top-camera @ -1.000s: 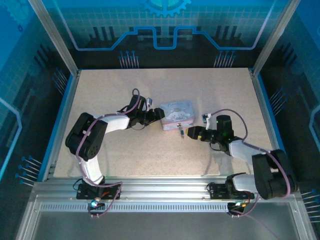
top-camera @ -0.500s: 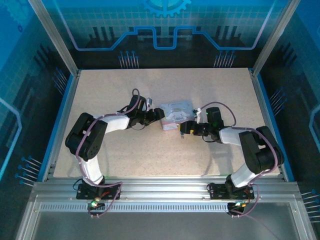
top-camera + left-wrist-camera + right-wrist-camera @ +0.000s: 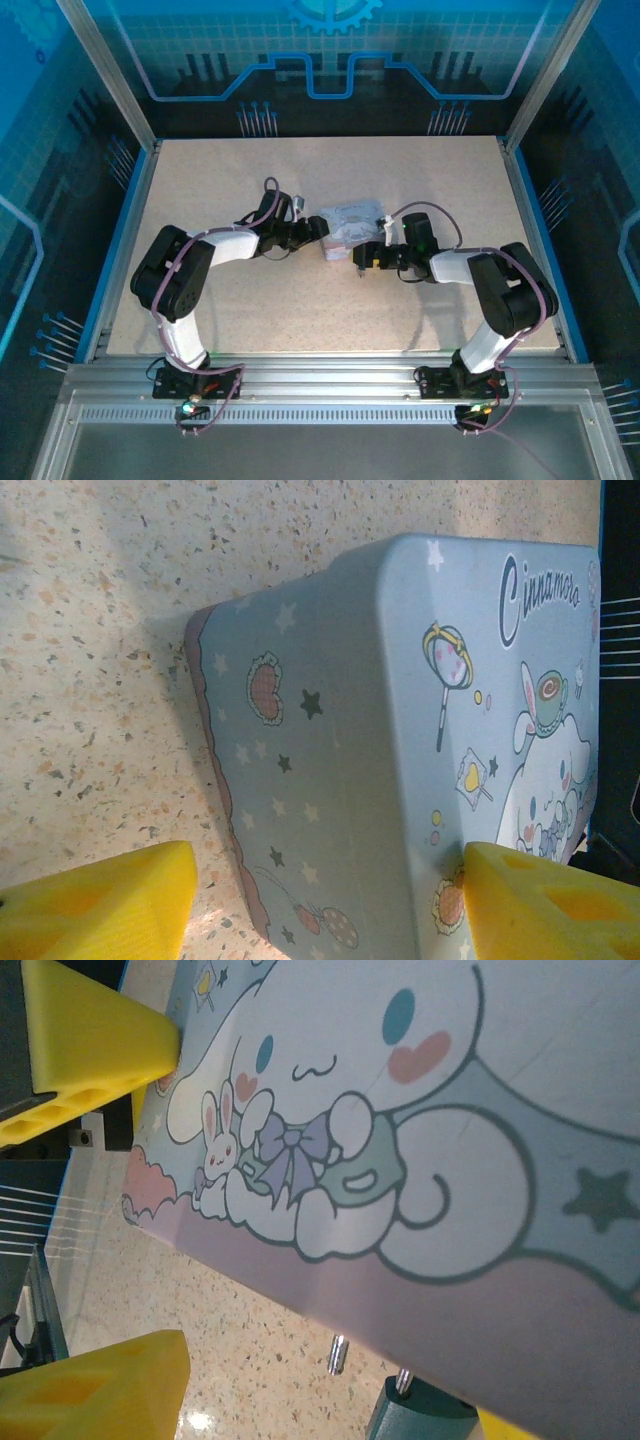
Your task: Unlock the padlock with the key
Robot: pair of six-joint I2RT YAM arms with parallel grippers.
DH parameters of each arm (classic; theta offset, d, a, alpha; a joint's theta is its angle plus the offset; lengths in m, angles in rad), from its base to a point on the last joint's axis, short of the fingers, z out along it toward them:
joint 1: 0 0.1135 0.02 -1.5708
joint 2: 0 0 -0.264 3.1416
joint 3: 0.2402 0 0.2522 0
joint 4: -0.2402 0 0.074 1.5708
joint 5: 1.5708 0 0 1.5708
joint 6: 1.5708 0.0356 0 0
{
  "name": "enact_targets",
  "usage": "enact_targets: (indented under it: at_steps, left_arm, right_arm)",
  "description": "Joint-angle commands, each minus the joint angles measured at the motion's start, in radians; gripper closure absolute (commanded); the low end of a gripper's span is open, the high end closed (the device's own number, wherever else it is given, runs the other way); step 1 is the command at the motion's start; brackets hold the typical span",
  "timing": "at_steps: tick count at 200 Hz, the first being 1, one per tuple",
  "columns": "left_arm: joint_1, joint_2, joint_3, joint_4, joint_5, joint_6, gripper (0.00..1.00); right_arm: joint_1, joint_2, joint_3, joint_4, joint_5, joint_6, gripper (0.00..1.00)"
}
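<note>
The padlock [image 3: 420, 1415] has a teal-grey body and hangs at the lower edge of the lavender cartoon tin [image 3: 450, 1110]. One silver shackle leg [image 3: 403, 1381] enters the body. A second silver stub [image 3: 337, 1353] ends free beside it. My right gripper [image 3: 300, 1412] is open; the padlock lies between its yellow fingers [image 3: 90, 1390], close to the right one. In the top view the right gripper [image 3: 368, 258] sits at the tin's front edge by the padlock [image 3: 358, 264]. My left gripper [image 3: 320, 905] is open astride the tin's end [image 3: 330, 760]. The key is hidden.
The tin [image 3: 350, 226] lies mid-table between both arms on the speckled tabletop [image 3: 250, 310]. The left gripper's yellow finger [image 3: 90, 1040] shows beyond the tin in the right wrist view. Aluminium frame posts and blue walls ring the table.
My right arm has swung left, bringing its gripper from close by to the tin's front edge at the padlock. The left arm and tin have stayed put.
</note>
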State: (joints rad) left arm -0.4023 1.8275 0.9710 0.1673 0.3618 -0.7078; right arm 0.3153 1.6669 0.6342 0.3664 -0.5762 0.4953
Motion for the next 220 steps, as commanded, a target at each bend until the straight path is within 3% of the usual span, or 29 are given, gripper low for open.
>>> enact_targets:
  at_steps: [1, 98, 220]
  left_arm:
    - [0.001, 0.014, -0.037, -0.111, -0.033, -0.001, 0.3]
    - [-0.003, 0.014, -0.041, -0.111, -0.035, -0.002, 0.3]
    - [-0.003, 0.013, -0.048, -0.108, -0.037, -0.002, 0.3]
  right_arm:
    - [0.009, 0.013, 0.022, 0.017, 0.013, -0.029, 0.26]
    - [0.009, 0.024, -0.011, 0.115, -0.071, 0.011, 0.39]
    - [-0.009, -0.014, -0.031, 0.069, -0.085, -0.013, 0.57]
